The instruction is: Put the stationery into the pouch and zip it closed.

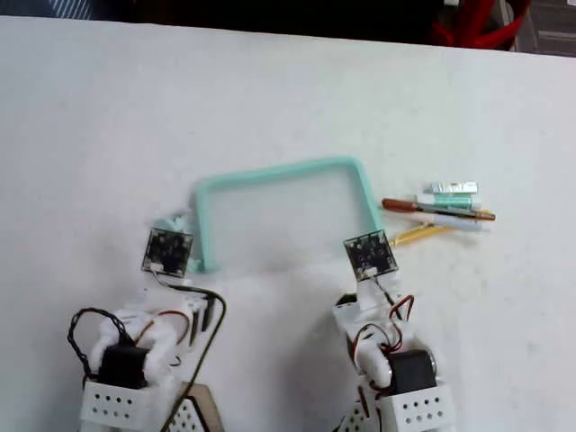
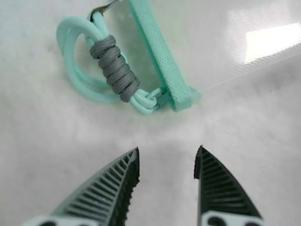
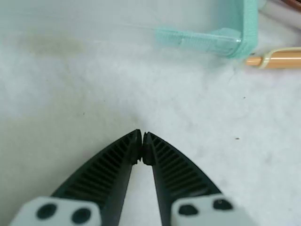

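Observation:
A clear pouch with a mint-green zip border [image 1: 279, 216] lies flat in the middle of the table. Its zipper pull is a mint cord loop wrapped in grey cord [image 2: 113, 68] at the pouch's near left corner [image 2: 181, 96]. My left gripper [image 2: 167, 162] hovers open just short of that cord, nothing between its fingers. My right gripper [image 3: 142, 139] is shut and empty, near the pouch's near right corner [image 3: 230, 40]. A yellow pen [image 3: 277, 57] lies just beyond that corner. Several pens and a small eraser-like item [image 1: 441, 209] lie in a bunch right of the pouch.
Both arms' bases [image 1: 135, 378] and cables sit at the table's front edge. The white tabletop [image 1: 108, 117] stretches wide to the left and behind the pouch. Red objects [image 1: 472, 22] lie past the table's far edge.

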